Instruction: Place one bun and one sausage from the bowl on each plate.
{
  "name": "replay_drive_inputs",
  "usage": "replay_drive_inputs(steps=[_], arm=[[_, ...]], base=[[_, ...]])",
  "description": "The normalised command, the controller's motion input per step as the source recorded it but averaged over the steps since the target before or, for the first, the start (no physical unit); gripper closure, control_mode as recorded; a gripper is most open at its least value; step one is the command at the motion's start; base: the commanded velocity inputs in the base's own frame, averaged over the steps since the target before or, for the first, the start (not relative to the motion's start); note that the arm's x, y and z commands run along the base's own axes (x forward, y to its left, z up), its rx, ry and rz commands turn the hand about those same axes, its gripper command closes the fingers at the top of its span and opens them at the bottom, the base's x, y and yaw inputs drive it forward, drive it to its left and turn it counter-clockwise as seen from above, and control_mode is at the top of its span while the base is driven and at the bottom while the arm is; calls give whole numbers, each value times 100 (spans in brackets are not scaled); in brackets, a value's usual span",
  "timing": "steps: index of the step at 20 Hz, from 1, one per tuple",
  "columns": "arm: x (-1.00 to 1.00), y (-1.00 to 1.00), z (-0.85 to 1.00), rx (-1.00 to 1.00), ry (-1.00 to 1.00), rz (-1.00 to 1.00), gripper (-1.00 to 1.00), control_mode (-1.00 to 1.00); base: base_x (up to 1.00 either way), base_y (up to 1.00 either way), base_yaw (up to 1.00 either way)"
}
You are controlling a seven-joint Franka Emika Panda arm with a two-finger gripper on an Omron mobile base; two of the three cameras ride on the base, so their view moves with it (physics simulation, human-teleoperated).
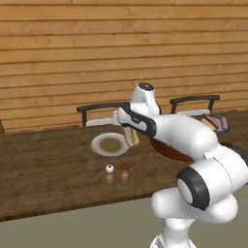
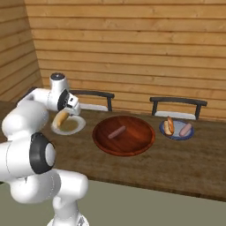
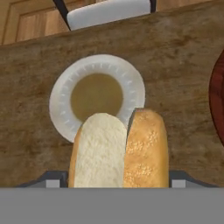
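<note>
Fingers (image 3: 118, 186) grip a split bun (image 3: 119, 151), one at each side of it, holding it in the air above the wooden surface (image 3: 183, 65). From the hand camera the bun shows its pale cut face on one half and its seeded golden crust on the other, and it overlaps the near rim of the pale plate (image 3: 97, 97) lying below. That plate is grey-white with a tan centre and bare. From the right base camera the bun (image 2: 61, 118) hangs under the white hand, just over the near left edge of the pale plate (image 2: 75, 127). From the left base camera the bun (image 1: 131, 136) hangs at the right edge of the same plate (image 1: 104, 145).

Beside the pale plate sits the big reddish-brown bowl (image 2: 137, 139), with one sausage (image 2: 117, 132) lying inside it. Farther right is the small bluish plate (image 2: 177, 135), which carries a bun (image 2: 168, 126) and a sausage (image 2: 186, 129) side by side.

Nearer the surface's front edge, two small shakers stand close together, one white (image 1: 110, 169) and one brown (image 1: 125, 167). Two dark chairs (image 2: 178, 102) stand at the far side, against the plank wall (image 2: 132, 53).
</note>
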Motion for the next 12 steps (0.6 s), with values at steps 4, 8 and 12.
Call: replay_drive_inputs(steps=[4, 8, 12], arm=[[64, 52, -3, 0, 8, 2, 100, -100], [45, 42, -2, 0, 9, 5, 100, -100], [38, 51, -18, 0, 7, 5, 100, -100]], base=[[0, 0, 0], [0, 0, 0], [0, 0, 0]])
